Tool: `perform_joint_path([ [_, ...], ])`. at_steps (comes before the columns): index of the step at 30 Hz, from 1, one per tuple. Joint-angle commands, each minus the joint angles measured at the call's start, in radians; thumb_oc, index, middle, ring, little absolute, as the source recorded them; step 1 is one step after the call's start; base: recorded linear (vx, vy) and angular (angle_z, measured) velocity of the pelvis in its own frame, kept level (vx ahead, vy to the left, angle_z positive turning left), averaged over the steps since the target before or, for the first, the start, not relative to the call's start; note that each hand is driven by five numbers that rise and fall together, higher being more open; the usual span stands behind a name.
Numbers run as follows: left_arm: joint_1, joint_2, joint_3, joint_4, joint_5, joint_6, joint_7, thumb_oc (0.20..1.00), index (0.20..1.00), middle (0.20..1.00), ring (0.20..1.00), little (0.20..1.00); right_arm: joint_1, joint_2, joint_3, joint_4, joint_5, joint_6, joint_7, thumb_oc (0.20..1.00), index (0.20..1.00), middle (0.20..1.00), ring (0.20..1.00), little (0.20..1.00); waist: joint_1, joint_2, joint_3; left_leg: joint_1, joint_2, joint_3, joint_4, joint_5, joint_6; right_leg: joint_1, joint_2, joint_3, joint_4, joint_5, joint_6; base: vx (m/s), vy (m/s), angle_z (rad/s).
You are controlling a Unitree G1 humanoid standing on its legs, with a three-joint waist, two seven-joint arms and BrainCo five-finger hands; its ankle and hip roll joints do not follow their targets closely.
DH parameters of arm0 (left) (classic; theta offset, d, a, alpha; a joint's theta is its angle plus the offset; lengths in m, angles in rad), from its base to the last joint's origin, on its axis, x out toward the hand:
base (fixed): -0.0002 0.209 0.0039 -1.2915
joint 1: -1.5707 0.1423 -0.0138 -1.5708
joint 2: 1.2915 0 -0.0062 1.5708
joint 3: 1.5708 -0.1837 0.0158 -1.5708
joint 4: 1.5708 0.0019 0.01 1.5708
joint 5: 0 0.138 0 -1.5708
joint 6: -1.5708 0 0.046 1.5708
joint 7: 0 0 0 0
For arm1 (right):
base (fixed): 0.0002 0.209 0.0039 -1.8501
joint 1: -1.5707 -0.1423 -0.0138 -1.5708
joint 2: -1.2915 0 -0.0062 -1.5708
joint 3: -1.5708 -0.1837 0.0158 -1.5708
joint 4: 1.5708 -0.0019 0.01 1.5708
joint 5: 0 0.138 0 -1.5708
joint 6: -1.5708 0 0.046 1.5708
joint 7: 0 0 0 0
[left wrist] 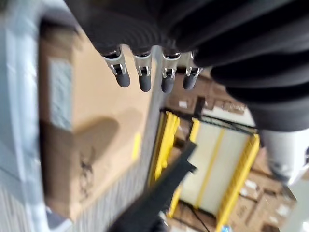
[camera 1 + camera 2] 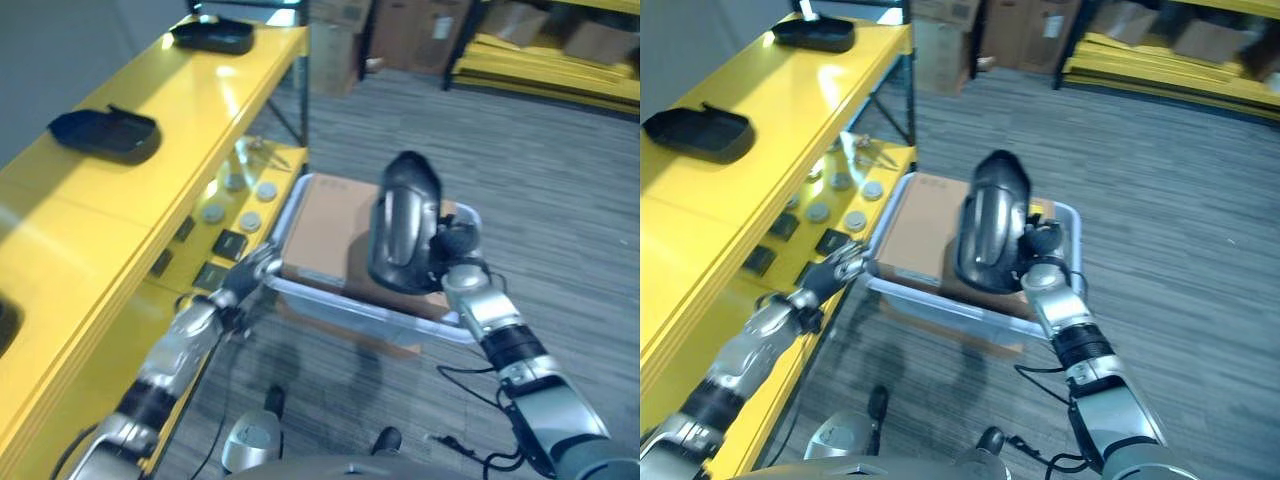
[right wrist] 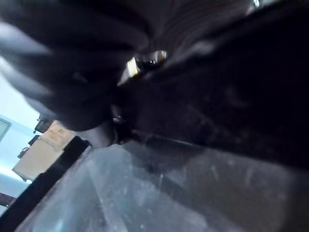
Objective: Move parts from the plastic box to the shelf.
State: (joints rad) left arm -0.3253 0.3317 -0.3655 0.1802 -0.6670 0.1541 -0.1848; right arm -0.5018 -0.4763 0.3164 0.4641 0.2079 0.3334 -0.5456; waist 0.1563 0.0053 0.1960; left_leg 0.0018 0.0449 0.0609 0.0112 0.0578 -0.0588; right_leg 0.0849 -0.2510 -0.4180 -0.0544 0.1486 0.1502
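Fingers of the right hand (image 2: 452, 245) wrap the lower end of a black moulded part (image 2: 403, 222), holding it upright and lifted clear above the plastic box (image 2: 300, 195); the right wrist view, dark with the part pressed close, supports a firm grasp. Below it the box holds a cardboard carton (image 2: 325, 225) and stands on another carton just beside the yellow shelf (image 2: 90, 215). The left hand (image 2: 250, 272) hangs at the box's near left corner, fingers straight and relaxed in its own wrist view, carrying nothing. Three similar black parts (image 2: 105, 132) already lie on the shelf's top board, one near its left edge, another at the far end, the third cut off at the picture's left edge. To do the carry well, the arm should probably swing the part leftward high enough to clear the box rim and the shelf's front edge, keep the grasp tight since the part looks top-heavy, then aim for bare board between the parts.
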Motion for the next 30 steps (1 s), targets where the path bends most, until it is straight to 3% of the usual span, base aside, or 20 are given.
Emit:
perform_joint_path([
  [1, -0.037, -0.026, -0.088, 0.058, -0.070, 0.071, 0.033, 1.000, 1.000, 1.000, 1.000, 1.000, -0.091, -0.045, 0.027, 0.048, -0.030, -0.045, -0.010, 0.200, 0.200, 0.200, 0.200, 0.200, 0.035, 0.001, -0.071, 0.018, 0.029, 0.045, -0.063, 0.004, 0.021, 0.013, -0.050, 0.011, 0.050, -0.035, 0.088, 0.04, -0.053, -0.31],
  [2, -0.078, -0.051, -0.113, 0.080, -0.076, 0.138, 0.061, 1.000, 1.000, 1.000, 1.000, 1.000, -0.109, -0.021, 0.048, 0.067, -0.037, -0.042, 0.000, 0.200, 0.200, 0.200, 0.200, 0.200, 0.023, 0.002, -0.080, 0.027, 0.034, 0.052, -0.066, 0.005, 0.019, 0.014, -0.047, 0.019, 0.046, -0.034, 0.088, 0.04, -0.037, -0.26],
  [5, -0.153, -0.096, -0.166, 0.160, -0.060, 0.228, 0.088, 1.000, 1.000, 1.000, 1.000, 1.000, -0.153, 0.023, 0.099, 0.100, -0.036, -0.032, 0.022, 0.200, 0.200, 0.200, 0.200, 0.200, -0.003, 0.004, -0.097, 0.041, 0.044, 0.068, -0.067, 0.006, 0.015, 0.019, -0.040, 0.038, 0.037, -0.035, 0.087, 0.02, -0.023, -0.28],
  [9, -0.231, -0.129, -0.205, 0.268, -0.045, 0.286, 0.139, 1.000, 1.000, 1.000, 1.000, 1.000, -0.191, 0.068, 0.148, 0.129, -0.032, -0.024, 0.033, 0.200, 0.200, 0.200, 0.200, 0.200, -0.026, 0.007, -0.112, 0.050, 0.053, 0.085, -0.063, 0.003, 0.011, 0.021, -0.036, 0.054, 0.030, -0.035, 0.087, 0.02, -0.018, -0.25],
  [13, -0.279, -0.143, -0.206, 0.345, 0.000, 0.273, 0.185, 1.000, 1.000, 1.000, 1.000, 1.000, -0.212, 0.095, 0.176, 0.158, -0.037, -0.021, 0.041, 0.200, 0.200, 0.200, 0.200, 0.200, -0.037, 0.009, -0.124, 0.052, 0.060, 0.095, -0.056, 0.000, 0.004, 0.024, -0.036, 0.062, 0.022, -0.032, 0.088, 0.01, -0.010, -0.09],
  [16, -0.306, -0.119, -0.168, 0.366, 0.027, 0.238, 0.279, 1.000, 1.000, 1.000, 1.000, 1.000, -0.211, 0.089, 0.187, 0.162, -0.034, -0.016, 0.027, 0.200, 0.200, 0.200, 0.200, 0.200, -0.036, 0.009, -0.127, 0.053, 0.064, 0.097, -0.048, -0.003, -0.001, 0.031, -0.040, 0.057, 0.018, -0.032, 0.090, 0.00, 0.000, 0.00],
  [18, -0.314, -0.101, -0.148, 0.364, 0.068, 0.242, 0.278, 1.000, 1.000, 1.000, 1.000, 1.000, -0.205, 0.086, 0.183, 0.159, -0.031, -0.017, 0.019, 0.200, 0.200, 0.200, 0.200, 0.200, -0.036, 0.009, -0.129, 0.055, 0.064, 0.100, -0.047, -0.003, -0.001, 0.034, -0.039, 0.055, 0.015, -0.032, 0.090, 0.00, 0.000, 0.00],
  [23, -0.332, -0.025, -0.117, 0.360, 0.098, 0.195, 0.172, 1.000, 1.000, 1.000, 1.000, 1.000, -0.184, 0.050, 0.155, 0.146, -0.022, -0.032, 0.034, 0.200, 0.200, 0.200, 0.200, 0.200, -0.034, 0.011, -0.133, 0.053, 0.064, 0.093, -0.045, -0.004, -0.005, 0.037, -0.038, 0.052, 0.015, -0.036, 0.088, 0.01, 0.000, 0.00],
  [30, -0.348, -0.043, -0.155, 0.283, 0.003, 0.278, 0.112, 1.000, 1.000, 1.000, 1.000, 1.000, -0.210, 0.074, 0.186, 0.154, -0.026, -0.049, 0.060, 0.200, 0.200, 0.200, 0.200, 0.200, -0.028, 0.017, -0.131, 0.054, 0.061, 0.081, -0.044, -0.003, -0.006, 0.043, -0.037, 0.048, 0.014, -0.036, 0.086, 0.00, 0.000, 0.00],
])
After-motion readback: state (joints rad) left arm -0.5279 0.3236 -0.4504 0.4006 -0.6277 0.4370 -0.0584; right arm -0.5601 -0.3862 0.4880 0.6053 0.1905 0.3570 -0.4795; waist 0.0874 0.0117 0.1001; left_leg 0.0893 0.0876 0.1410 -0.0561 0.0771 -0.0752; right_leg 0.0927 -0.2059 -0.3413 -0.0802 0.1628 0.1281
